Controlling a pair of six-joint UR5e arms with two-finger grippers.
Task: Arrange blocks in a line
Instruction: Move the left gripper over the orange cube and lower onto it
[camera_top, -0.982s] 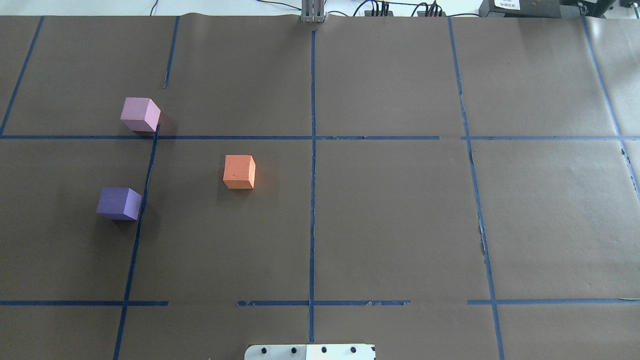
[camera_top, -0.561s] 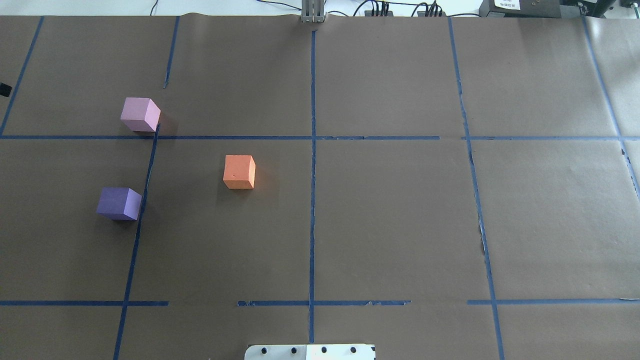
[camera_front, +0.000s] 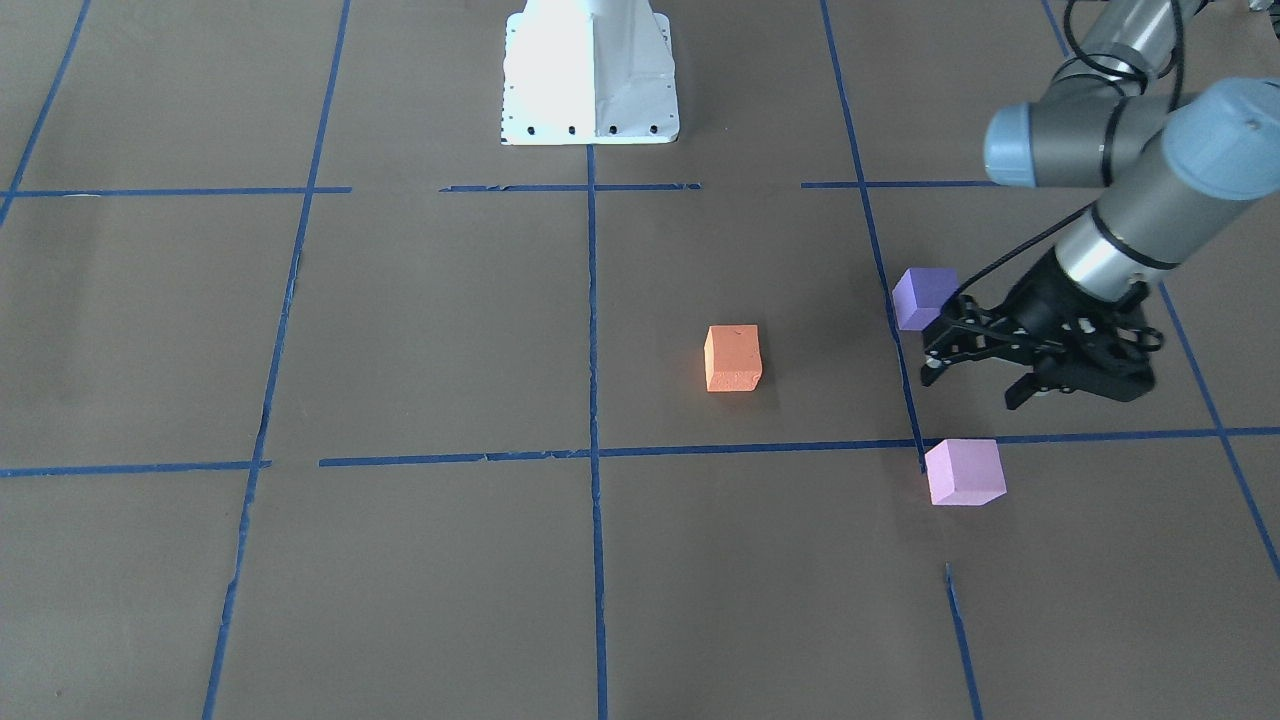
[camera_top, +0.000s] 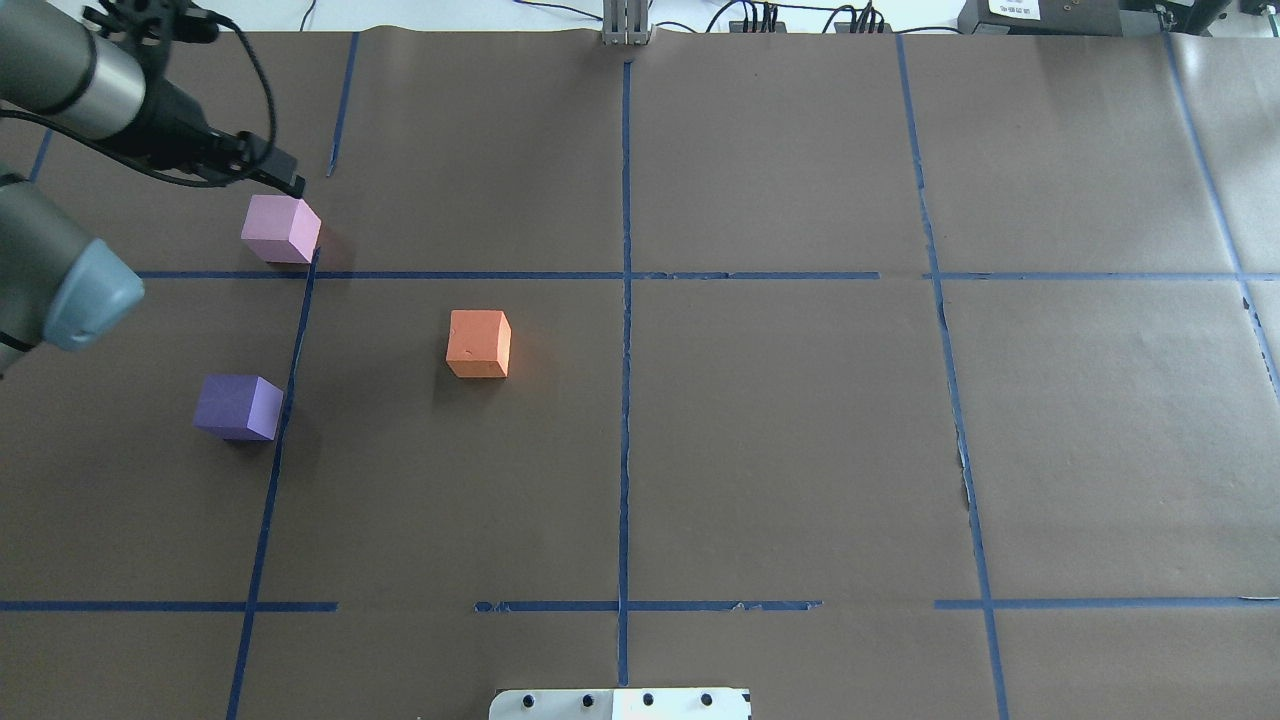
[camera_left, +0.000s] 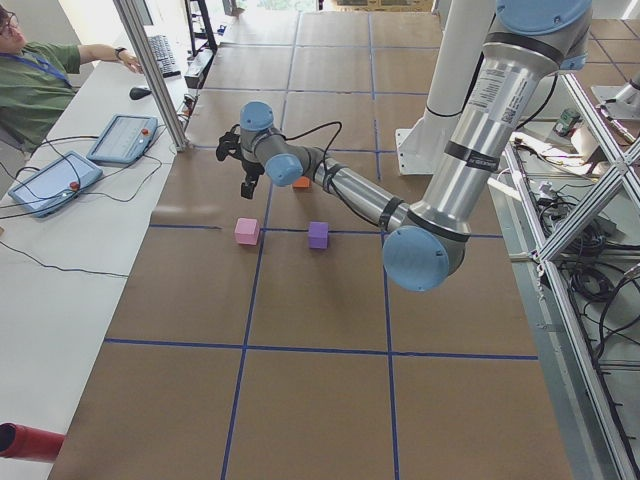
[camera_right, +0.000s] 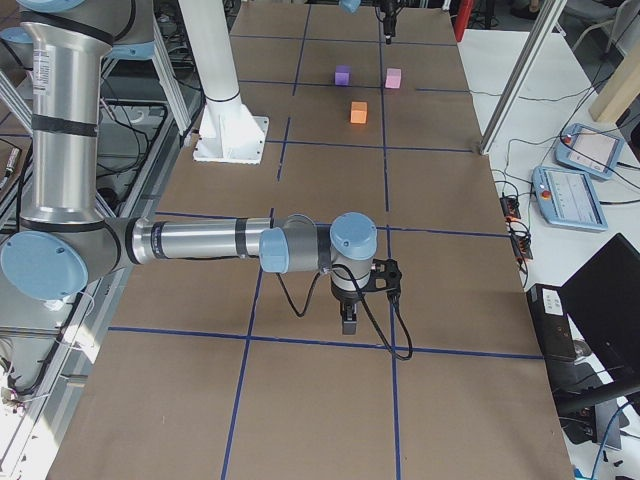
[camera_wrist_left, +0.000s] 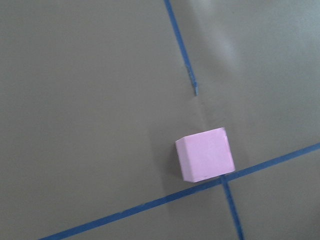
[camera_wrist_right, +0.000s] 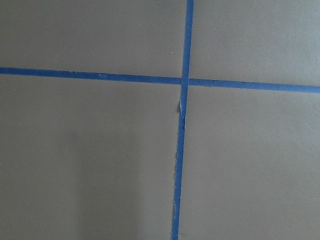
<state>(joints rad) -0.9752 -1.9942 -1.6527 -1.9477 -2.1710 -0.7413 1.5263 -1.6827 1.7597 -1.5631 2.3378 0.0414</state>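
I see the desk (camera_top: 800, 450), covered in matte brown paper and marked with a blue tape grid (camera_top: 626, 400). My left tool (camera_front: 972, 388) hangs above it with its fingers spread and nothing between them. It is near the pale pink-lilac foam cube (camera_top: 280, 228) but not touching it. That cube sits at a tape crossing. My right tool (camera_right: 348, 318) hovers over another crossing, well apart from the cubes; I cannot tell whether it is spread. The darker violet-purple foam cube (camera_top: 237, 406) lies closer to the robot, just beside the same tape line. The orange foam cube (camera_top: 479, 343) lies toward the desk's middle.
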